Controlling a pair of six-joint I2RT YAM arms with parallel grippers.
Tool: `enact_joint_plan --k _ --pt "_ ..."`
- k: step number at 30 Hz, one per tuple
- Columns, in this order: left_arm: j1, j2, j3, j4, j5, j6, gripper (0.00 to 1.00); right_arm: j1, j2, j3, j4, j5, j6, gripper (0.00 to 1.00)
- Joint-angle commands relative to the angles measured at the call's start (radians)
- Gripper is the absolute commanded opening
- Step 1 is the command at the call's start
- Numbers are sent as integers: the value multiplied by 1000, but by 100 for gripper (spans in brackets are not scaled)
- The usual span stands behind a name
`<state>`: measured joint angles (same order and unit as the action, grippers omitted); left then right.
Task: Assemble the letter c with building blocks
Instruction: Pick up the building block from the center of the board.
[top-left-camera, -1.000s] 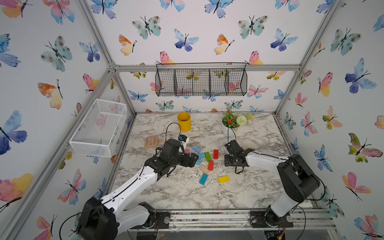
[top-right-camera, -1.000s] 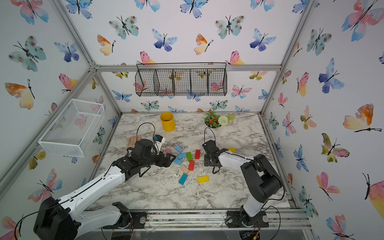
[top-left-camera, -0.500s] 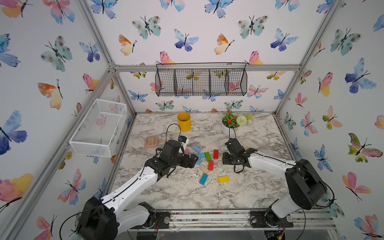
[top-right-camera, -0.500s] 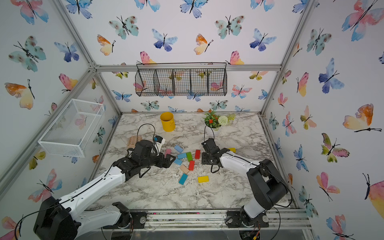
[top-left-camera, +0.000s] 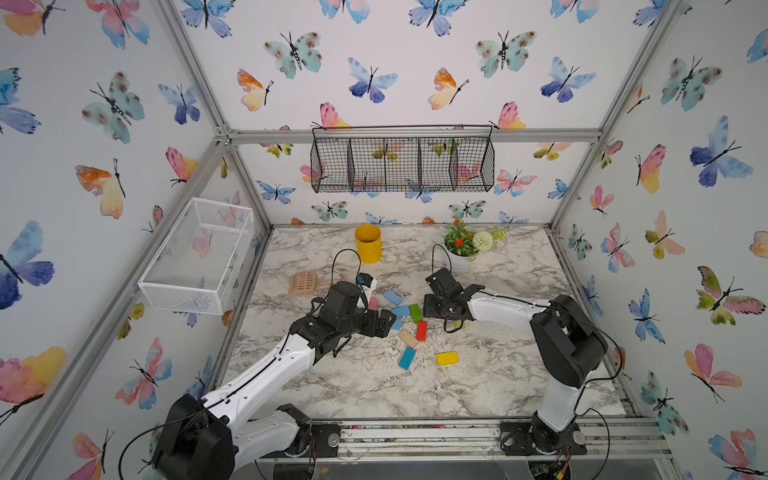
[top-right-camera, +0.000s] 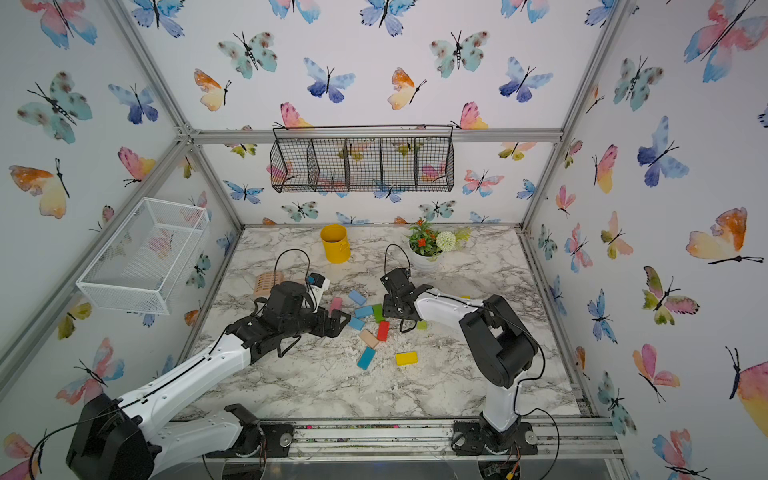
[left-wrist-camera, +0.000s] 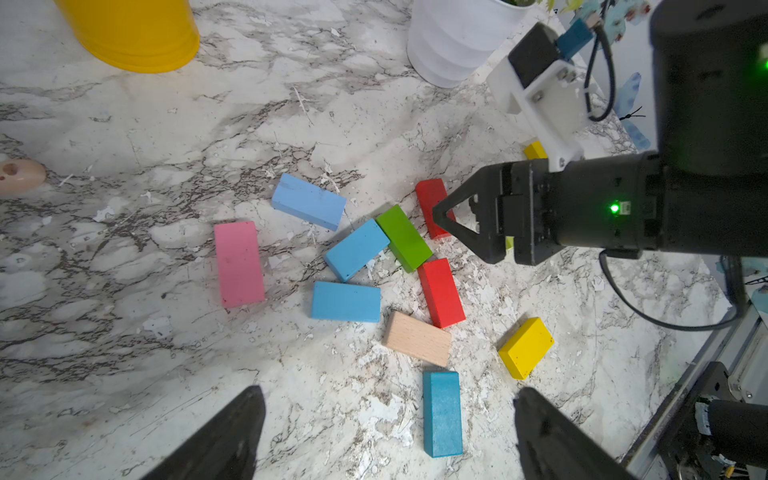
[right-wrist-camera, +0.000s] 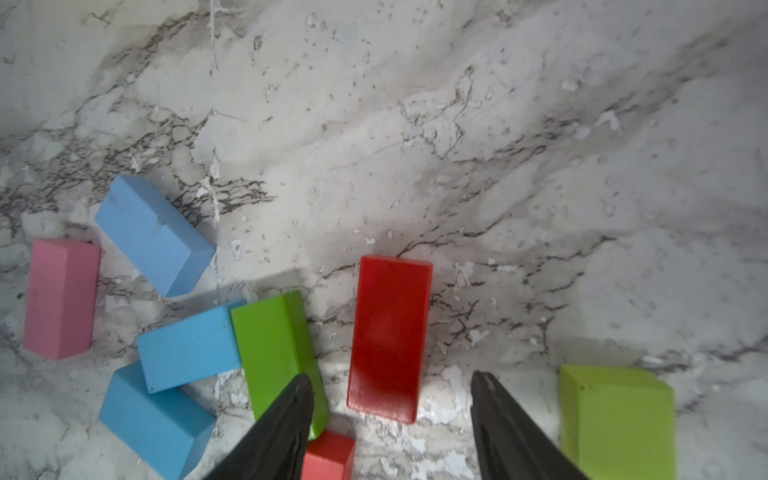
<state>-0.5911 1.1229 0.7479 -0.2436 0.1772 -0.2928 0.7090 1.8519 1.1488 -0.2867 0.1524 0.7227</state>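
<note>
My right gripper (right-wrist-camera: 390, 375) stands partly open, straddling one end of a red block (right-wrist-camera: 390, 332) without gripping it. A green block (right-wrist-camera: 270, 345) crowds one finger (right-wrist-camera: 286, 419); I can't tell if they touch. My left gripper (left-wrist-camera: 388, 392) is spread wide, holding nothing, with a teal block (left-wrist-camera: 442, 413) showing between its tips. In both top views the right arm (top-left-camera: 507, 307) hides that red block, and a lime block (top-left-camera: 457, 325) just peeks out beneath it. A pink block (left-wrist-camera: 239, 264), tan block (left-wrist-camera: 417, 338) and yellow block (left-wrist-camera: 525, 347) ring the mid-table cluster. Bare marble table (top-left-camera: 374, 386) lies near. The yellow cup (top-left-camera: 368, 243), flower pot (top-left-camera: 457, 262) and scoop (top-left-camera: 302, 284) stand far, well apart.
</note>
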Motion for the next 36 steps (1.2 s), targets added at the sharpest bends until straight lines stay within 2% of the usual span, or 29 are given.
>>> enact_joint_plan --k 1,10,16,22,25,32,36 --pt "0 -29 -7 10 -15 -1 94 5 33 45 -56 44 29 64" --pt "0 -38 -10 10 -16 1 94 4 118 132 -105 47 28 65" --pt "1 -44 -12 10 -11 4 94 5 153 163 -135 60 14 56" --pt "1 -35 -7 10 88 55 92 4 158 156 -131 33 -10 46" --pt "1 -41 -10 10 100 63 92 4 155 140 -126 30 -19 41" --pt "1 -28 -22 42 192 91 91 -5 119 114 -121 52 -45 33" --pt "1 -13 -18 58 203 83 91 -31 70 96 -116 46 -75 29"
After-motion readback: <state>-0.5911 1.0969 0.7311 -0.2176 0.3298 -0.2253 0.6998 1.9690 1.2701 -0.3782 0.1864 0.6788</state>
